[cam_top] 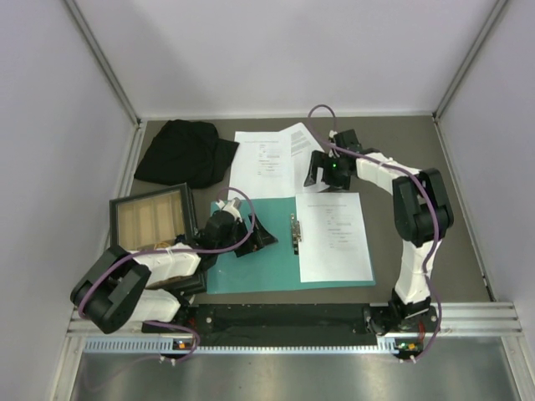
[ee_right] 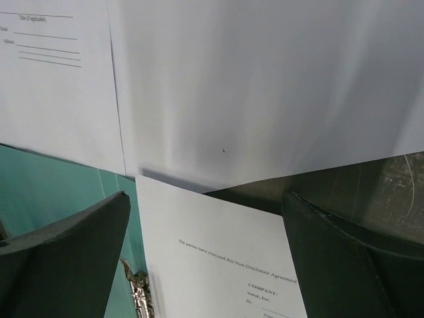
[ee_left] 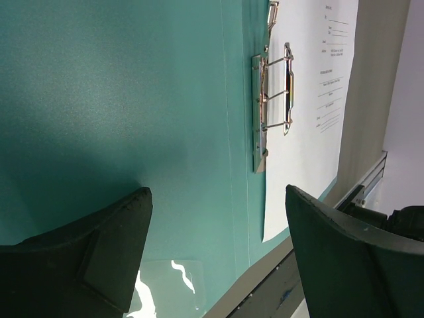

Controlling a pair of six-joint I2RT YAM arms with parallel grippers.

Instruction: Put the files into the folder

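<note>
"Non-Disclosure Agreement" and "COMPANY:" on the sheet (ee_right: 218,265) lying on the folder (ee_right: 53,179); other print too small.

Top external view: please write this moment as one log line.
flat teal card folder: open | one white paper sheet: on it | two sheets: behind | left tool: open | right tool: open

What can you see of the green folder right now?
The folder is thin teal-green card, lying open and flat on the dark table. A metal clip runs along its middle fold. One printed white sheet lies on its right half. The left half is bare, with the open left tool over it.
</note>
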